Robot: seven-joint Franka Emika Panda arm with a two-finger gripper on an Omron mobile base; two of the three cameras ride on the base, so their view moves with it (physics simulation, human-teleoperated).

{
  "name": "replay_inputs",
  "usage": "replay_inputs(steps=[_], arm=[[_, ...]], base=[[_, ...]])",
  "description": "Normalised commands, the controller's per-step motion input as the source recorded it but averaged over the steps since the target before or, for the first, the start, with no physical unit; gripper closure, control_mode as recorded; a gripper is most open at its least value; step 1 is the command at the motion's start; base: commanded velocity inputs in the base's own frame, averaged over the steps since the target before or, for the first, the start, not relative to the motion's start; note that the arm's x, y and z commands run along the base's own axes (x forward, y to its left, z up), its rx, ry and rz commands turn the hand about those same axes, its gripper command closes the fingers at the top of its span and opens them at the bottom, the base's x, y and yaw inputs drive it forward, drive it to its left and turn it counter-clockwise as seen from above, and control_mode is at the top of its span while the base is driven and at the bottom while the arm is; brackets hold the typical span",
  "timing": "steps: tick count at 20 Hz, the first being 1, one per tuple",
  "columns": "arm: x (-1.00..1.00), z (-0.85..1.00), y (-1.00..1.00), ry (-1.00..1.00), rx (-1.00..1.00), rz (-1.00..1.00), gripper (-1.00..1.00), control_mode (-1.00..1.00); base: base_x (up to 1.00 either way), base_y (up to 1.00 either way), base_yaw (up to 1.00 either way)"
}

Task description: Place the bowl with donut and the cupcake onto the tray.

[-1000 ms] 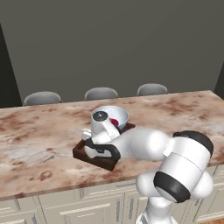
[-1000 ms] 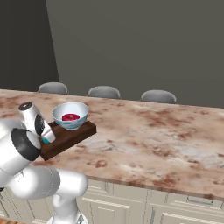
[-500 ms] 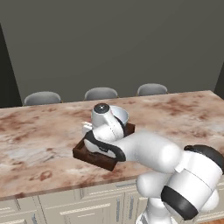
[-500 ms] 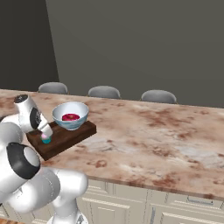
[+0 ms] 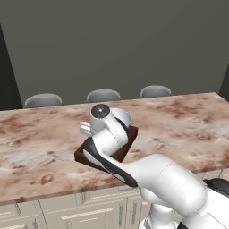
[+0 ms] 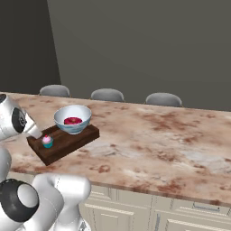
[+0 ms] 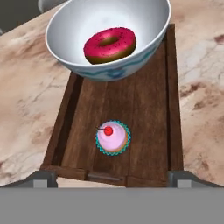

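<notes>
Bench: brown-and-cream marble [image 6: 153, 135], grey chair backs [image 6: 107, 94] along its far edge, dark wall behind.
Tray [image 7: 148, 127]: lies lengthwise ahead of the fingers [image 7: 111, 177], its near end between their tips.
Cupcake [image 7: 112, 138]: upright on the tray, just ahead of the fingers.
Bowl [image 7: 78, 26]: on the tray's far end, beyond the cupcake.
Donut [image 7: 109, 44]: inside the bowl.
Fingers: spread wide, empty.
</notes>
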Motion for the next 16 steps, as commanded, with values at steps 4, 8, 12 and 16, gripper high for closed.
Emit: replay_inputs(steps=[4,8,12,16], arm=[[-0.53,0.5,0.29,-0.26,-0.05,-0.05,-1.0,-1.0],[-0.45,0.48,0.34,-0.26,-0.07,-0.05,-1.0,-1.0],[-0.35,0.51,0.33,-0.24,-0.06,-0.05,-1.0,-1.0],[-0.23,0.43,0.43,-0.18,-0.05,-0.05,-1.0,-1.0]], base=[[0.0,0.0,0.0],[0.0,0.0,0.0],[0.0,0.0,0.0],[0.0,0.0,0.0]])
